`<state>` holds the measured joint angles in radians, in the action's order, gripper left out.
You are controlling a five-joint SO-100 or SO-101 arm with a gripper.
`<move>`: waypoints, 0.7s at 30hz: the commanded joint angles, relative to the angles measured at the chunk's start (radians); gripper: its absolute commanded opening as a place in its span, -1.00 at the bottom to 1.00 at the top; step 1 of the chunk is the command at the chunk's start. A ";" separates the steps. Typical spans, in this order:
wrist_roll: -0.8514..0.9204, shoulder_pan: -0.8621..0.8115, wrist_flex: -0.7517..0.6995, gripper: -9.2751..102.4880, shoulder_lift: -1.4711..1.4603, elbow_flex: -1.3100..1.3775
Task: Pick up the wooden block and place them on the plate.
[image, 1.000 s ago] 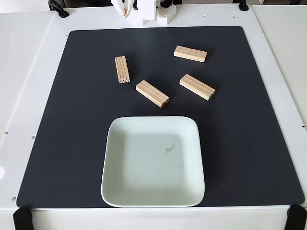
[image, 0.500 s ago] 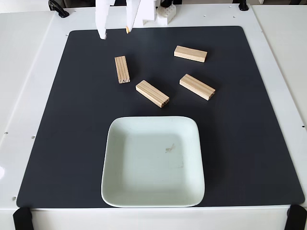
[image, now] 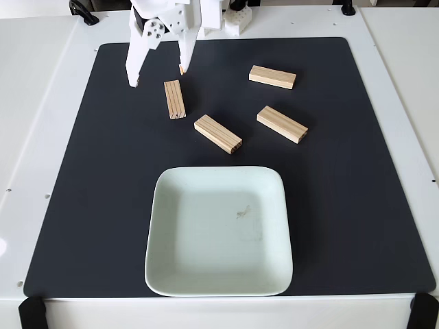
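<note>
Blocks: four pale pine bars lie flat on the black mat, none on the plate. The leftmost wooden block (image: 175,99) lies lengthwise toward the plate; a second (image: 217,133) sits slanted just beyond the plate's far rim, a third (image: 282,124) to its right, a fourth (image: 272,77) farther back.
Plate: plate (image: 164,274) rests near the mat's front edge, nothing in it but a small smudge.
Claw: claw (image: 158,75) hovers just behind the leftmost block, its white fingers spread wide, holding nothing.
Doing it well: I'd centre the fingers over that block's narrow width, then lower and close squarely.
Materials: bars are sharp-edged with lengthwise grain lines; the dish is smooth, square, round-cornered, raised at the rim; mat (image: 370,205) is matte on the white tabletop (image: 41,103).
</note>
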<state>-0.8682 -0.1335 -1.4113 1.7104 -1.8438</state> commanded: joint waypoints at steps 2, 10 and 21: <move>-0.020 0.014 0.035 -0.15 -0.029 0.020; -0.083 0.052 0.052 -0.15 -0.095 0.018; -0.083 0.057 0.084 -0.16 -0.164 0.012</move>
<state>-0.9419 -0.0828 -1.3330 1.5463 -1.8438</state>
